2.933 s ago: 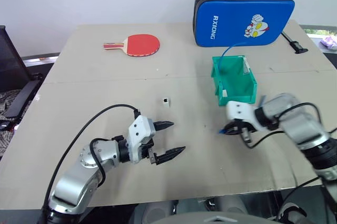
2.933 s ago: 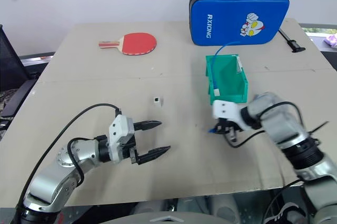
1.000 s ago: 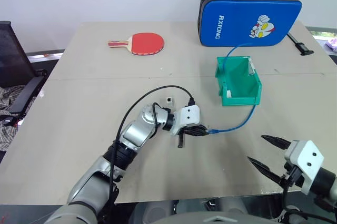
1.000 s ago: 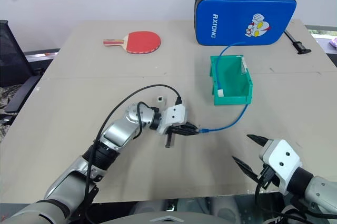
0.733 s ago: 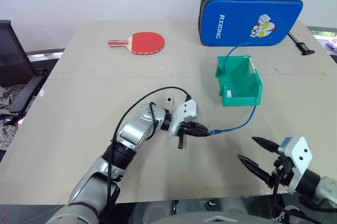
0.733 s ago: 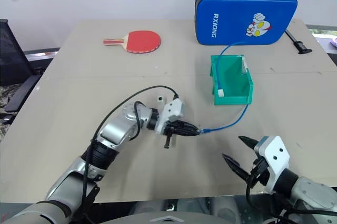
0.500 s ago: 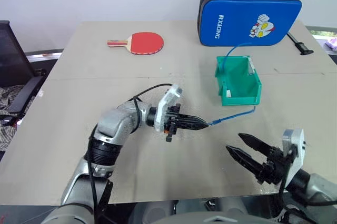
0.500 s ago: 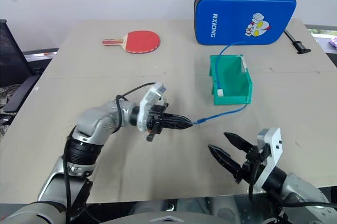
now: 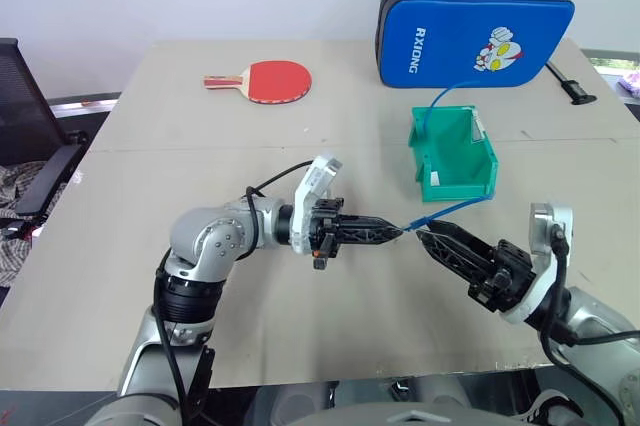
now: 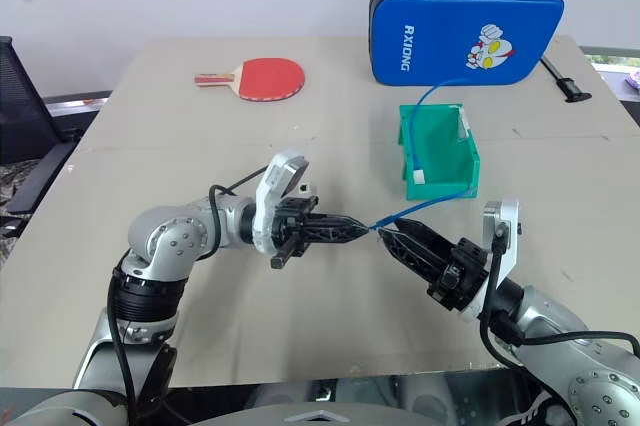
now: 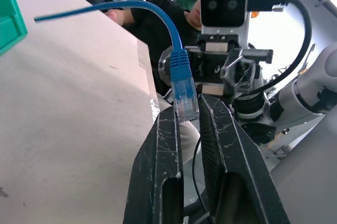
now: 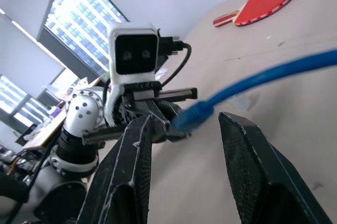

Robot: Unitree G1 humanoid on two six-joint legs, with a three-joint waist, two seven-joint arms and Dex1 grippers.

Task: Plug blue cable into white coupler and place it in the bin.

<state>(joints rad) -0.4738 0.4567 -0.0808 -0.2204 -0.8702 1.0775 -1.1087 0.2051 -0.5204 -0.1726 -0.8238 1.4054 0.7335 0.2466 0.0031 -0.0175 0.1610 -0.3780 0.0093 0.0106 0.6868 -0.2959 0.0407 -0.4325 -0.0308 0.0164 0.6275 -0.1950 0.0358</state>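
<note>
My left gripper (image 9: pixel 395 233) is shut on the clear plug (image 11: pixel 184 92) of the blue cable (image 9: pixel 450 211) and holds it level above the table, pointing right. The cable runs from there to a free end by the green bin's front edge, and another blue cable arcs over the bin's back edge. Tip to tip with the left gripper, my right gripper (image 9: pixel 425 238) points left. Its fingers (image 12: pixel 138 145) stand apart on either side of the cable's blue boot (image 12: pixel 192 113) without touching it. The white coupler is hidden behind my left wrist.
A red table tennis paddle (image 9: pixel 262 81) lies at the back left. A big blue padded case (image 9: pixel 475 34) stands behind the bin, with a black tool (image 9: pixel 565 81) to its right. A black chair (image 9: pixel 25 136) is off the table's left edge.
My left gripper lifted the plug off the table and rolled its wrist. The right gripper swung up and left from the front edge to the plug, and its fingers drew closer together.
</note>
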